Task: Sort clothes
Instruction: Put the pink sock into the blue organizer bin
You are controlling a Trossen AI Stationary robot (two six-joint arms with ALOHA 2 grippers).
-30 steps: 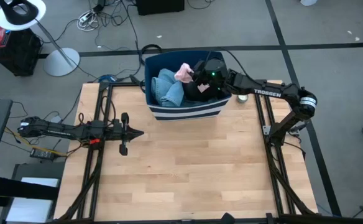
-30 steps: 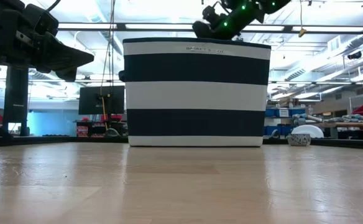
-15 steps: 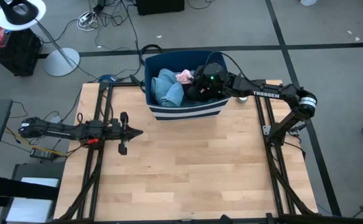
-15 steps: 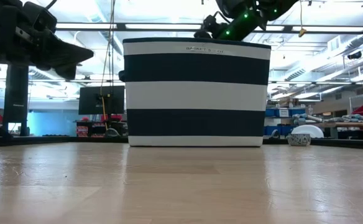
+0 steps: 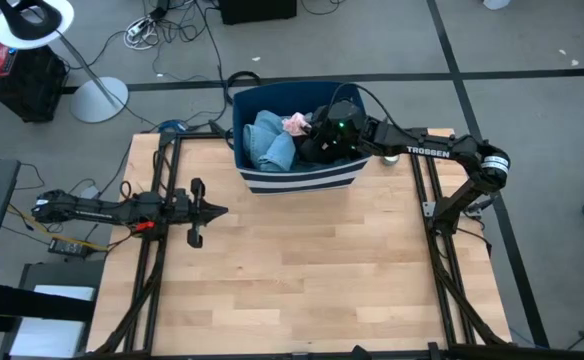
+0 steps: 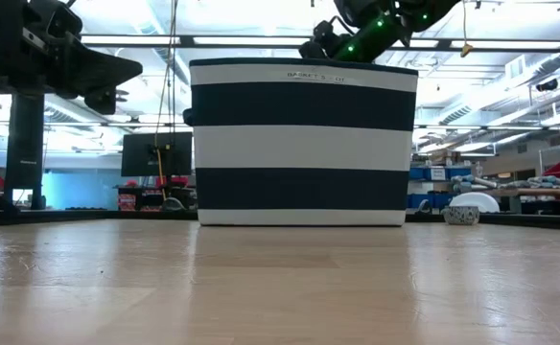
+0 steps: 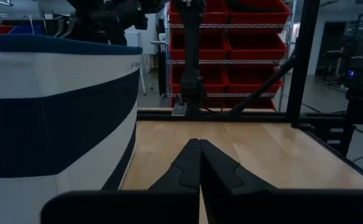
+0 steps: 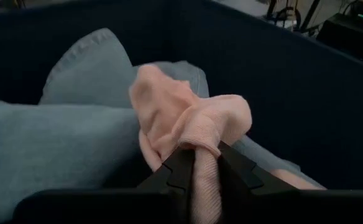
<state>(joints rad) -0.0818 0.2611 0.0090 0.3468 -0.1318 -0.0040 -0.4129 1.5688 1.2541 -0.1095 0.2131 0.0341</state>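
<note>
1 pink garment (image 8: 188,134) | pinched in right hand (image 8: 201,167) | inside bin (image 5: 297,180)

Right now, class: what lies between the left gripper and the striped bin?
Only bare wooden table: the high view shows nothing between the shut left gripper and the bin; the left wrist view agrees.

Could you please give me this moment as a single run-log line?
right gripper: in bin, shut on pink garment | left gripper: shut, idle over table | denim: in bin

High view overhead; low view table-level; 2 wrist views close; all share bin (image 5: 297,180).
</note>
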